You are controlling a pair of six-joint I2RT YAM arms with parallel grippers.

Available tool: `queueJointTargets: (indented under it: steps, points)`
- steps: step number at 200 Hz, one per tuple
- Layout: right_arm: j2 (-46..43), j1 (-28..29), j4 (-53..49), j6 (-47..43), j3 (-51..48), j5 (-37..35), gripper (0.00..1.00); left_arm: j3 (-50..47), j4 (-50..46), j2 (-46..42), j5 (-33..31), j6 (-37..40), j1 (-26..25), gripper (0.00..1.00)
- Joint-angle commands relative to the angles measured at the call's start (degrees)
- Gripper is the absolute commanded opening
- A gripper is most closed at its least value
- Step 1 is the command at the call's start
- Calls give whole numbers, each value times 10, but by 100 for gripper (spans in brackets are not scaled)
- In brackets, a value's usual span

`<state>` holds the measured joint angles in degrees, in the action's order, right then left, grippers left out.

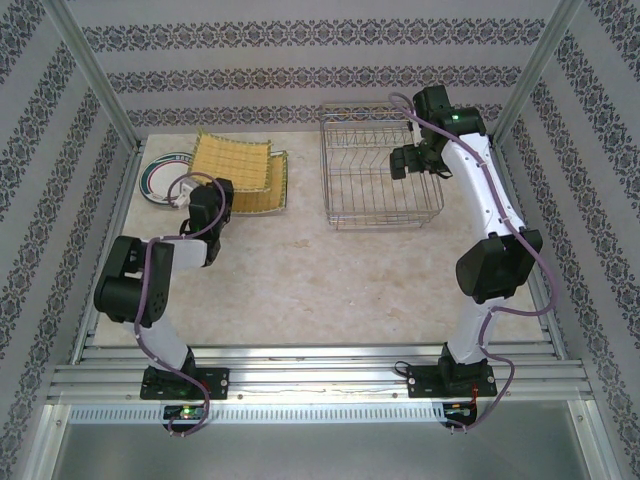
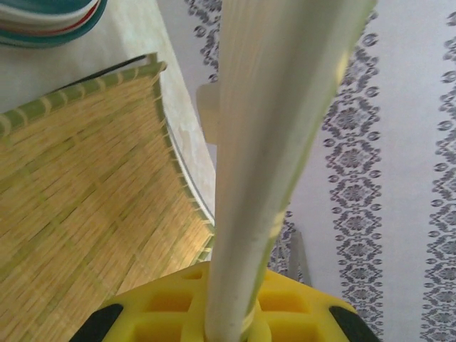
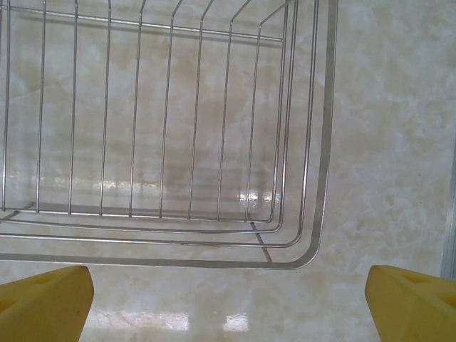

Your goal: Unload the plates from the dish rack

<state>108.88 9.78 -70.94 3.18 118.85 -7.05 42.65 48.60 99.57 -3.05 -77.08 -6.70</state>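
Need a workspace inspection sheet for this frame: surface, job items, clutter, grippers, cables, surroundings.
Surface: beige marbled table, glossy, no spills seen.
Job's things: dish rack at back right, no plates in it. Stack of round plates at back left, with the yellow woven plates stacked beside them. A yellow woven plate is held edge-on.
Clutter: nothing seen.
Grippers: left gripper shut on the yellow woven plate, next to the other woven plates. Right gripper open and holding nothing, at the rack's rim.
Cables: purple cables run along both arms, no snag seen.
Surroundings: patterned walls, metal frame posts.
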Motion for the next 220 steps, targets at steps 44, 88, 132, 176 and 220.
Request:
queueJointTargets:
  steps: [44, 88, 132, 176, 220]
  points:
    - [13, 3, -8, -7, 4, 3, 98, 16, 114, 29, 21, -30, -6, 0]
    - [20, 4, -11, -10, 12, 6, 98, 19, 147, 64, 27, -52, -10, 0]
    - [25, 5, -10, -11, 13, 9, 98, 21, 162, 82, 25, -63, -18, 0]
    - [28, 7, -6, -11, 10, 14, 98, 18, 174, 97, 23, -72, -24, 0]
    - [29, 7, -3, -12, 4, 17, 98, 10, 168, 101, 10, -77, -28, 0]
